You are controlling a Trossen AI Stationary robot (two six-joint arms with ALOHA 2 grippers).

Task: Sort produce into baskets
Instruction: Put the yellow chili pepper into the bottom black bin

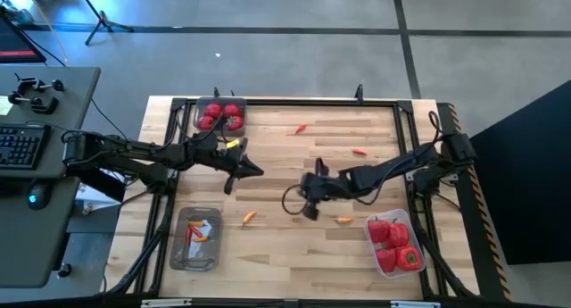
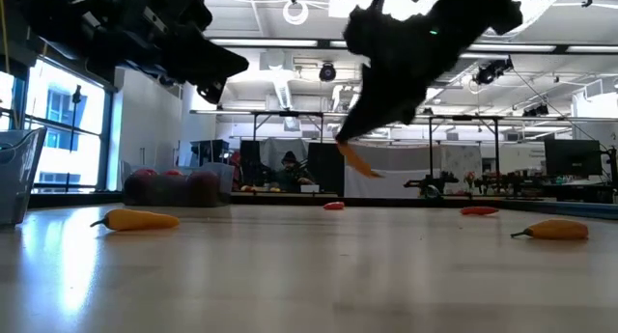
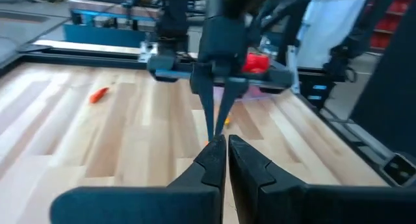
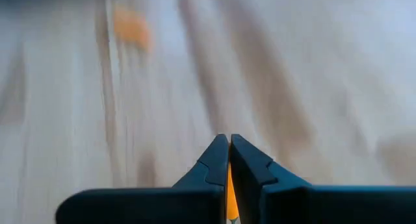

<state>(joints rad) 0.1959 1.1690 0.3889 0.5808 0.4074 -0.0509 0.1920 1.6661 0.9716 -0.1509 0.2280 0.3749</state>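
Observation:
My right gripper (image 1: 310,212) hangs over the table's middle, shut on a slim orange piece (image 2: 357,162) that is clear of the wood. My left gripper (image 1: 257,172) is shut and holds nothing, just left of the middle; its wrist view looks at the right gripper (image 3: 218,117). Three baskets stand on the table. One at the far left holds round red fruits (image 1: 220,114). One at the near left holds slim pieces (image 1: 198,238). One at the near right holds red bell peppers (image 1: 395,245). Loose slim pieces lie on the wood: two orange (image 1: 249,216) (image 1: 344,220) and two red (image 1: 301,128) (image 1: 359,151). My right gripper pinches the slim orange piece (image 4: 230,191) between its two fingers. The fingers come slanting down from the table's right side. The piece's free end (image 2: 362,167) sticks out below the fingertips, tilted, and is lifted clear of the table.
A dark frame (image 1: 294,101) runs round the wooden table top. A loose dark cable loop (image 1: 290,199) hangs by the right gripper. Left of the table stands a desk with a keyboard (image 1: 22,145). Bare wood lies between the baskets along the near side.

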